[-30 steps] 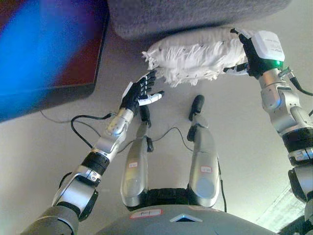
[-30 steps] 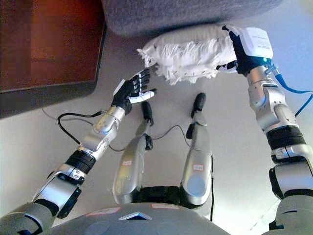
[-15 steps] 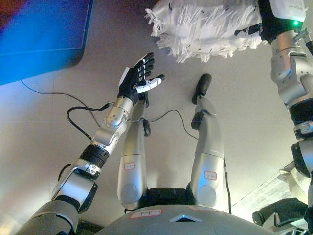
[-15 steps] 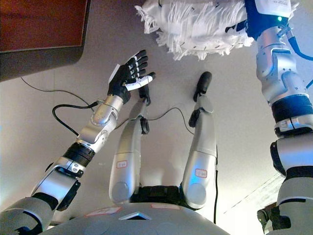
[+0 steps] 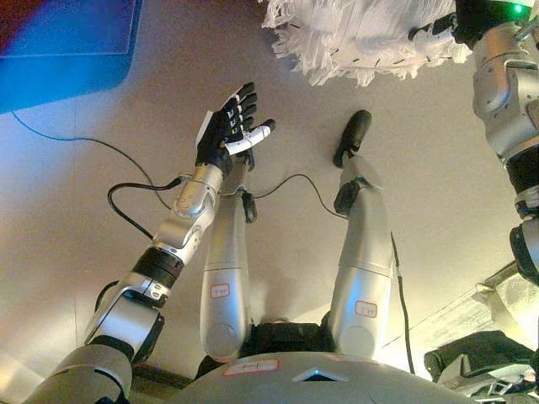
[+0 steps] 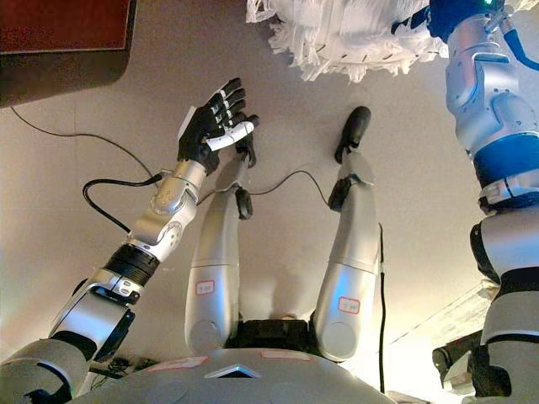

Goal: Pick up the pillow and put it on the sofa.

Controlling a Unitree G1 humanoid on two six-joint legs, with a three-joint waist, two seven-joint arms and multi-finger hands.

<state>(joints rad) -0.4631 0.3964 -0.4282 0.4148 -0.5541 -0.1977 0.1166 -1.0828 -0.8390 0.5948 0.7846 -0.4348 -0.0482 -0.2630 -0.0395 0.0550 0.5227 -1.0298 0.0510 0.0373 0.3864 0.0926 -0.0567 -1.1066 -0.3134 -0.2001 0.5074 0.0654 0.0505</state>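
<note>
Fringe from a white pillow (image 5: 370, 38) was seen hanging along the top edge of both views, the pillow itself being cut off there so that only its lower part and its shaggy tassels were shown. It was lying on the beige floor (image 5: 76, 219), and no sofa was shown in either view.

At the pillow's right end the right hand (image 5: 459, 21) was seen, reached up from the silver-grey arm on the right side. Dark fingers were shown pressed into the white cloth beside the wrist, but the pillow was not yet grasped there, and most of the hand was lost past the top edge.

The left hand (image 6: 210, 126) was held out over the floor, below and to the left of the pillow and apart from it. Its palm was turned inward and its fingers were spread and relaxed, with nothing held in them; a white cover was seen along the thumb.

A dark reddish-brown panel with a dark edge (image 6: 59, 50) was shown in the upper left corner, lying beyond the left hand and well apart from the pillow. A pale ledge (image 5: 472, 311) was seen at the lower right.
</note>
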